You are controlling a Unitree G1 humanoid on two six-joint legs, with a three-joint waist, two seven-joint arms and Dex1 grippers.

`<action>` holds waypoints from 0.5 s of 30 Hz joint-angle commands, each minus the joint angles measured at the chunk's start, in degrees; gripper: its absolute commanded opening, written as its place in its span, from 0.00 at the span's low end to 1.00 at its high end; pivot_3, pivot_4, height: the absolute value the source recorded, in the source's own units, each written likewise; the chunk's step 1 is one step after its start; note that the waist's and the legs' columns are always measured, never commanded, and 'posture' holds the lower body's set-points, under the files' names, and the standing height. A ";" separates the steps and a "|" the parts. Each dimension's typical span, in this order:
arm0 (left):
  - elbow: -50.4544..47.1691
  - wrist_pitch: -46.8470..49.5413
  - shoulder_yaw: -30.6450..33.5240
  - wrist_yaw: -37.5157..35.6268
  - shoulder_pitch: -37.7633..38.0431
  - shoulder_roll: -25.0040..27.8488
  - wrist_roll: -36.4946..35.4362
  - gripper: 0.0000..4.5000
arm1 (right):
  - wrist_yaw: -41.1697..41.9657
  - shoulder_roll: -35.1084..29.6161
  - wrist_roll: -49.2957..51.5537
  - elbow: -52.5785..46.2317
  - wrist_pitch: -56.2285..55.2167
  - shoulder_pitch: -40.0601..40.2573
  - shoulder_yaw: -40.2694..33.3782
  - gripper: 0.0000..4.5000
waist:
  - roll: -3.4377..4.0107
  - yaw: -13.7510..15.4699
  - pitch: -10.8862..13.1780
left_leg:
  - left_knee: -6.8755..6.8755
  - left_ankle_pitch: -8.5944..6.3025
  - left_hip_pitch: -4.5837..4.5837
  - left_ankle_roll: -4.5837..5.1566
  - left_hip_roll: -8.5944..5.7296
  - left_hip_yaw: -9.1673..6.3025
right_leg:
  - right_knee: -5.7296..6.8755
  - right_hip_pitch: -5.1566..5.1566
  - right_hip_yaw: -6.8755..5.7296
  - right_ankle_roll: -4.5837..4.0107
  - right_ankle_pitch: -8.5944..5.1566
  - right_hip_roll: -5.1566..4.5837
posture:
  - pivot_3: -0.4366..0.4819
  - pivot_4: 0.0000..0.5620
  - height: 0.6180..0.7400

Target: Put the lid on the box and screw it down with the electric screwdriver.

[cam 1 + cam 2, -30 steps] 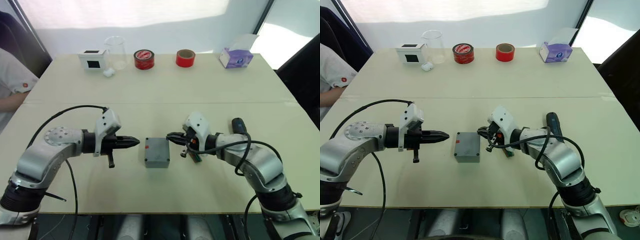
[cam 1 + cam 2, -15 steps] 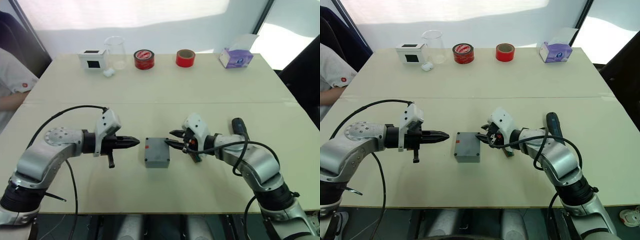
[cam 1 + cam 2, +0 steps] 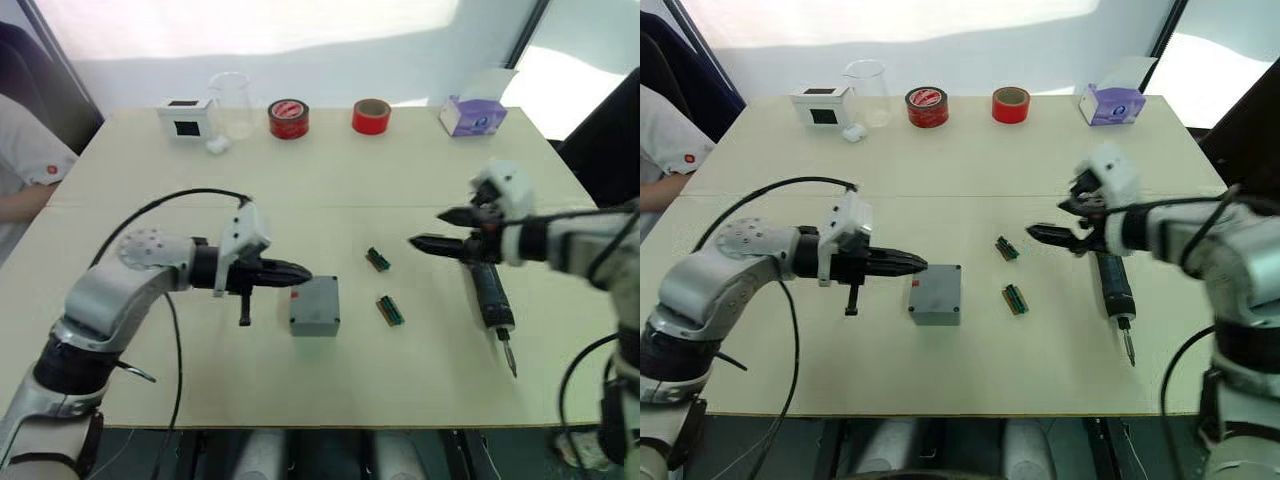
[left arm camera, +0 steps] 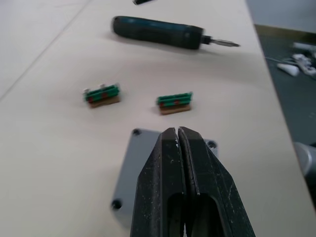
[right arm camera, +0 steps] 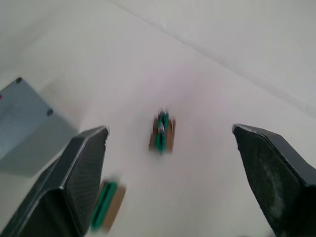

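Left claw pinched closed at the square grey box; right claw spread wide.

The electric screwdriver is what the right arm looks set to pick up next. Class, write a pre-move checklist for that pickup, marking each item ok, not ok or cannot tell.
1. Electric screwdriver lies free on the table: ok.
2. Right gripper has its jaws open and empty: ok.
3. Right gripper is lined up over the screwdriver: not ok, it hangs beside the handle's far end.
4. Left gripper is shut, its tip at the box: ok.
5. Lid seated on the box: cannot tell.
6. The two green parts lie away from the screwdriver: ok.
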 commanded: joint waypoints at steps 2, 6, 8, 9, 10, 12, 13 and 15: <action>1.16 -5.59 -3.09 -3.49 -3.39 -1.88 2.97 0.00 | 0.44 -10.71 0.77 12.95 4.93 -1.72 8.66 0.96 | -0.03 -0.18 -0.01 | -0.01 0.00 -0.01 0.01 0.03 0.04 | -0.03 0.00 0.01 -0.01 0.00 0.00 | 0.48 0.27 1.00; 1.66 -7.60 -4.68 -4.23 -4.44 -3.49 4.77 0.00 | 0.74 -12.89 0.18 19.85 4.93 -1.55 13.83 0.96 | -0.01 -0.37 -0.01 | 0.04 -0.03 0.00 0.06 0.03 0.20 | -0.02 0.00 0.08 0.01 0.01 -0.05 | 0.48 0.27 1.00; 1.60 -7.90 -4.90 -4.41 -4.21 -3.75 5.23 0.00 | 1.44 -13.40 1.40 21.17 4.93 -1.74 15.75 0.96 | 0.01 -0.48 0.00 | 0.02 -0.04 -0.02 0.07 0.03 0.21 | -0.01 -0.07 0.09 0.01 0.01 -0.05 | 0.48 0.27 1.00; 1.48 -7.84 -4.86 -4.43 -4.07 -3.83 5.33 0.00 | 1.69 -13.54 1.82 21.54 4.93 -2.05 16.38 0.96 | 0.01 -0.49 0.00 | 0.02 -0.04 -0.02 0.07 0.04 0.21 | -0.01 -0.09 0.09 0.02 0.00 -0.05 | 0.48 0.27 1.00; 1.27 -7.82 -4.78 -4.48 -3.83 -3.80 5.39 0.00 | 1.90 -13.63 2.50 21.87 4.93 -2.53 17.28 0.96 | 0.01 -0.50 0.00 | 0.02 -0.04 -0.03 0.07 0.04 0.21 | -0.01 -0.10 0.09 0.02 0.00 -0.04 | 0.48 0.27 1.00; 0.88 -7.51 -4.67 -4.30 -3.45 -3.78 5.40 0.00 | 2.53 -13.39 3.20 22.90 4.93 -3.64 19.01 0.96 | 0.01 -0.65 0.00 | 0.03 -0.04 -0.04 0.07 0.04 0.22 | -0.01 -0.09 0.09 0.02 0.01 -0.04 | 0.48 0.27 1.00; 0.70 -7.32 -4.59 -4.15 -3.30 -3.81 5.36 0.00 | 2.96 -13.41 3.47 23.37 4.93 -4.27 20.02 0.96 | 0.01 -0.75 0.00 | 0.04 -0.04 -0.04 0.07 0.04 0.22 | -0.01 -0.08 0.09 0.03 0.01 -0.04 | 0.48 0.27 1.00; 0.29 -6.96 -4.30 -3.72 -2.70 -3.83 5.23 0.00 | 3.24 -12.65 2.20 25.08 4.93 -5.82 22.22 0.96 | 0.01 -0.84 0.00 | 0.04 -0.04 -0.04 0.08 0.03 0.22 | -0.01 -0.07 0.09 0.03 0.01 -0.05 | 0.48 0.27 1.00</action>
